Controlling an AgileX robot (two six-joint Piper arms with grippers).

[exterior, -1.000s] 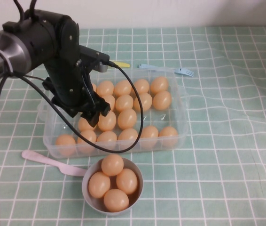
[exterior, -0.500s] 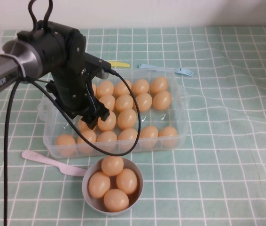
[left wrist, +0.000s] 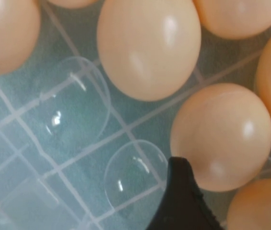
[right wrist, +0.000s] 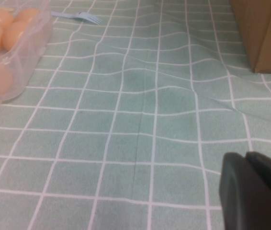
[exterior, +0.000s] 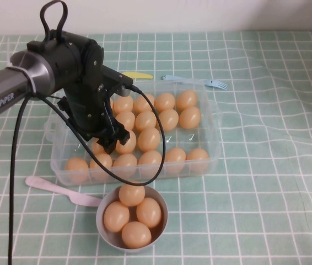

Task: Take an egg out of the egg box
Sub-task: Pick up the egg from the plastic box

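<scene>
1. From the high view, your left gripper (exterior: 107, 144) is down inside the egg box (exterior: 211, 141), over its left half. The arm hides the fingers here, so you cannot tell how far apart they are. The box sits on a green checked cloth on the bench (exterior: 266, 210). A grey bowl (exterior: 161, 225) with four eggs stands just in front of the box, a pink knife (exterior: 51, 186) beside it, and a blue fork (exterior: 211, 83) behind the box. The right gripper is out of this view.

2. In the left wrist view, one dark finger (left wrist: 181, 201) touches or nearly touches the egg (left wrist: 221, 136), beside empty moulded seats. No second finger shows, and nothing is held. Judge the egg light, smooth, slippery and fragile: close gently across its middle, then lift straight up, since its neighbours crowd it.

3. The right wrist view shows the right gripper (right wrist: 255, 191) low over wrinkled cloth, well apart from the box. The gripper is shut. A brown cardboard box (right wrist: 265, 33) stands beyond.
</scene>
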